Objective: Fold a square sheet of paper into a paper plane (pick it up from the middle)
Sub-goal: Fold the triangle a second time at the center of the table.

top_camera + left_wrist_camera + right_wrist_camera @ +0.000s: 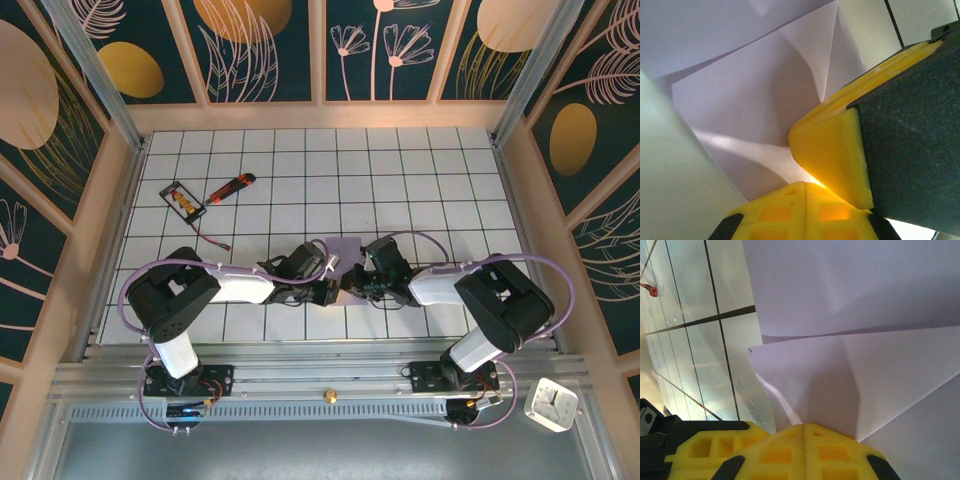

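the thin, pale lavender square sheet of paper [345, 248] is well apart from the red-orange utility knife [231, 186], to the right of it and nearer to the arm bases, in the place where the two arms meet above the white gridded tabletop [440, 180]. the left gripper [805, 186] has its yellow fingers together and clamped on a low part of the sheet, and the right gripper [804, 427] is closed on the paper in the same way, from the side farther from the knife. in the wrist views the sheet shows several sharp creases and overlapping layers, and some flaps stand up from it, so i judge that the folding is in the middle. it is no longer a flat square, but a slim pointed plane is not yet formed. the two grippers are very near to each other, almost touching. the next move probably needs one gripper to hold the centre crease firm while the other brings a flap over with its edge matched to the crease, slowly, because such thin paper can slip or tear.
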